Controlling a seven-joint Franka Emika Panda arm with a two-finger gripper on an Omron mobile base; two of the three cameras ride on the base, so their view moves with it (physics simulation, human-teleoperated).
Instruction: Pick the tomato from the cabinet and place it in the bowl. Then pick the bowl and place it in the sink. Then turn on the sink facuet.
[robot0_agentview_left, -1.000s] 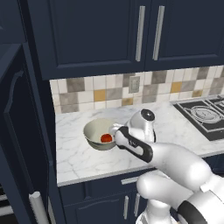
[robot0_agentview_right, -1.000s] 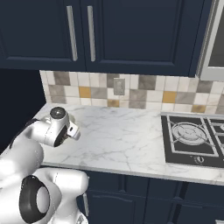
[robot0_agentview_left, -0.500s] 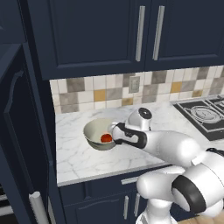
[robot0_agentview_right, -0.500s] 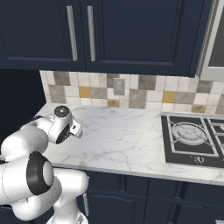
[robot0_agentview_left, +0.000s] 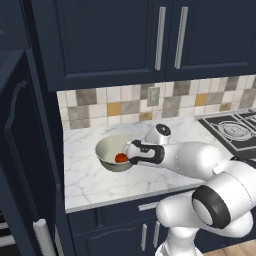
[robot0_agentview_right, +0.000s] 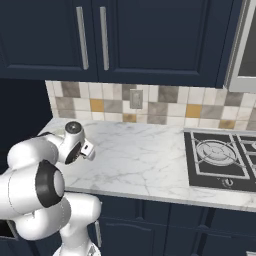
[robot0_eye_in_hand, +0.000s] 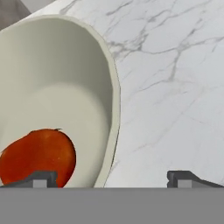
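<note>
With the tomato (robot0_eye_in_hand: 38, 155) already lying in the bowl (robot0_eye_in_hand: 65, 87) on the table (robot0_agentview_left: 90, 180), the wide-open, empty hand (robot0_eye_in_hand: 111, 177) straddles its rim; next, close on it and lift.

No text, label, brand, number or sign can be read on any surface in these views.
</note>
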